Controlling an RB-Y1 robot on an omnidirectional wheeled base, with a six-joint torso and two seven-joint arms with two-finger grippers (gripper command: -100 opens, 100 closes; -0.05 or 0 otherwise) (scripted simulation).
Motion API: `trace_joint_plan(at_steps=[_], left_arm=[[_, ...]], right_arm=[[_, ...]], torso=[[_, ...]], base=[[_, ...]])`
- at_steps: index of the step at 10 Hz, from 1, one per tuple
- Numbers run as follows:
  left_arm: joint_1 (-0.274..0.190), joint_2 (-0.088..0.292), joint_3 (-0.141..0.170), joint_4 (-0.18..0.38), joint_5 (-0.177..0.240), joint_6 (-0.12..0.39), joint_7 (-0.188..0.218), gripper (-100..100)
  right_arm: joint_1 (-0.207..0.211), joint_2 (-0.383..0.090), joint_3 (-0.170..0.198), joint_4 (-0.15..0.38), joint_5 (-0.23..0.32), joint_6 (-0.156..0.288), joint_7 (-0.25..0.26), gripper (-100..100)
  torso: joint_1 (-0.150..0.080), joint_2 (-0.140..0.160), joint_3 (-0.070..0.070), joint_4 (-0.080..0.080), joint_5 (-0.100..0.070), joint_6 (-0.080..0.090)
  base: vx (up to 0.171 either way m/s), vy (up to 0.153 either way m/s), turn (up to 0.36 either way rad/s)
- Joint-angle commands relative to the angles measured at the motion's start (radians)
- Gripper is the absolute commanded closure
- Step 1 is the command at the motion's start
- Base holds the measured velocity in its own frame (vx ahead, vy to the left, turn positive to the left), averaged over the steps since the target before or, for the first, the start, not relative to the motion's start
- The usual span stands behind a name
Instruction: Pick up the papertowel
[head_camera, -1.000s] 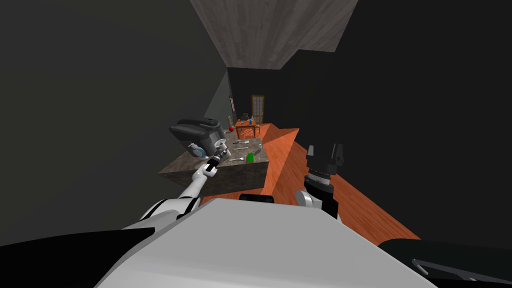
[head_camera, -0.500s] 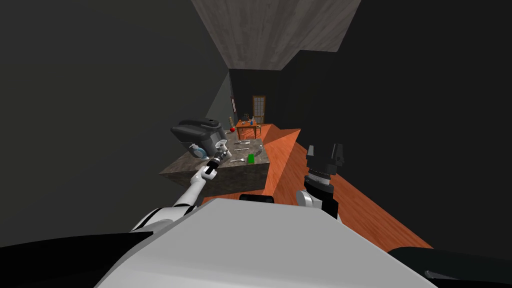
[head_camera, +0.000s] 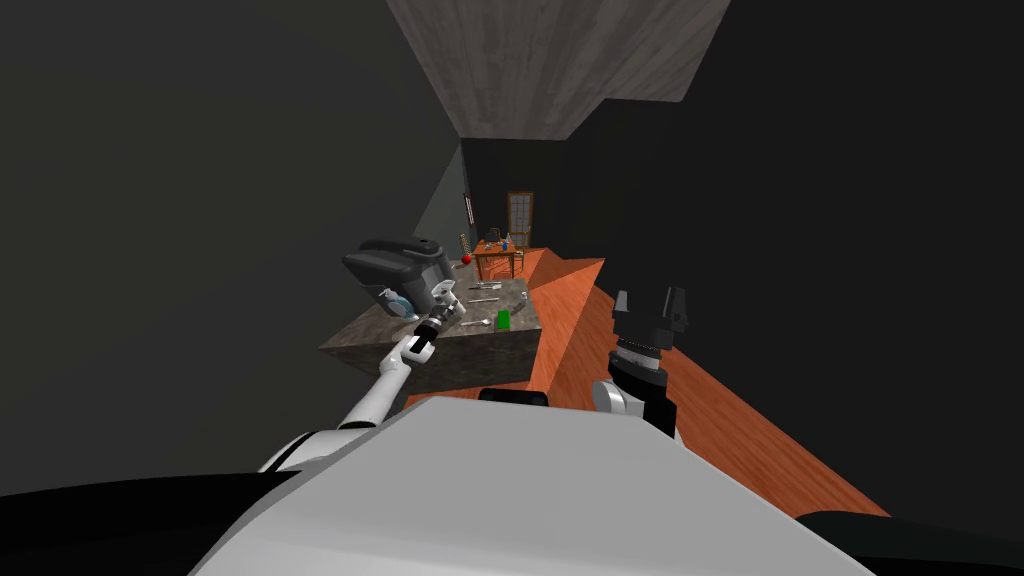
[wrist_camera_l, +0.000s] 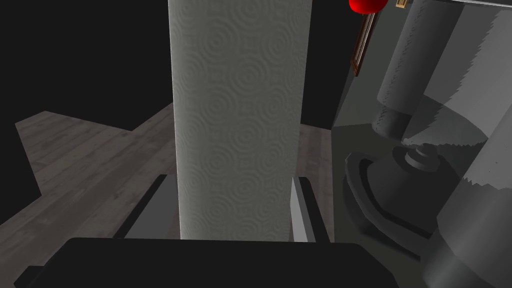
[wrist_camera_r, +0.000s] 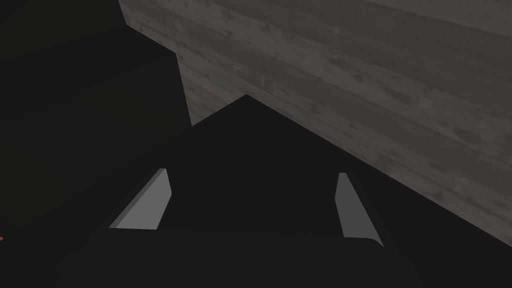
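Papertowel roll (wrist_camera_l: 240, 100) clamped in L tool (wrist_camera_l: 231, 182), pressed on 2 sides; R tool (wrist_camera_r: 252, 174) spread wide, empty.

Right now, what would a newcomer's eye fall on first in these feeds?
The embossed white paper towel roll stands out first. The left gripper is clamped on its sides, next to a dark grey appliance on the stone-patterned counter. After that come the small bright green object on that counter and the right gripper, open and raised on my right.

A dark grey appliance (wrist_camera_l: 395, 190) stands just beside the left end effector (wrist_camera_l: 231, 176); opposite side open.
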Motion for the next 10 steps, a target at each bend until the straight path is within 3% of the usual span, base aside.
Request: trace_joint_plan(at_steps=[1, 3, 4, 5, 7, 8, 9, 10], left_arm=[[0.050, -0.007, -0.022, -0.050, -0.003, 0.034, 0.022, 100], [0.082, -0.007, -0.022, -0.120, -0.003, 0.034, 0.022, 100], [0.128, -0.017, -0.044, -0.152, -0.007, 0.069, 0.041, 100], [0.154, -0.017, -0.044, -0.182, -0.007, 0.069, 0.041, 100], [0.166, -0.017, -0.044, -0.251, -0.007, 0.069, 0.041, 100], [0.222, -0.027, -0.066, -0.298, -0.011, 0.104, 0.060, 100], [0.250, -0.027, -0.066, -0.343, -0.011, 0.104, 0.060, 100], [0.250, -0.027, -0.066, -0.368, -0.011, 0.104, 0.060, 100]], right_arm=[[0.000, 0.000, 0.000, 0.000, 0.000, 0.000, 0.000, 0], [0.000, 0.000, 0.000, 0.000, 0.000, 0.000, 0.000, 0], [0.000, 0.000, 0.000, 0.000, 0.000, 0.000, 0.000, 0], [0.000, 0.000, 0.000, 0.000, 0.000, 0.000, 0.000, 0], [0.000, 0.000, 0.000, 0.000, 0.000, 0.000, 0.000, 0], [0.000, 0.000, 0.000, 0.000, 0.000, 0.000, 0.000, 0], [0.000, 0.000, 0.000, 0.000, 0.000, 0.000, 0.000, 0], [0.000, 0.000, 0.000, 0.000, 0.000, 0.000, 0.000, 0]], torso=[[0.000, 0.000, 0.000, 0.000, 0.000, 0.000], [0.001, -0.004, -0.002, -0.002, 0.001, -0.002], [0.001, -0.003, -0.002, -0.001, 0.000, 0.000], [0.002, -0.004, -0.002, -0.002, 0.001, -0.002], [0.001, -0.003, -0.002, -0.001, 0.001, -0.001], [0.000, -0.001, 0.000, 0.000, 0.000, 0.000], [0.001, -0.003, -0.002, -0.001, 0.001, -0.001], [0.002, -0.004, -0.003, -0.002, 0.001, -0.001]], base=[[0.068, 0.005, 0.086], [0.058, 0.007, 0.048], [0.070, 0.022, 0.093], [0.080, 0.006, 0.049], [0.023, -0.002, -0.001], [0.077, 0.022, 0.089], [0.087, 0.009, 0.068], [0.035, -0.006, 0.004]])
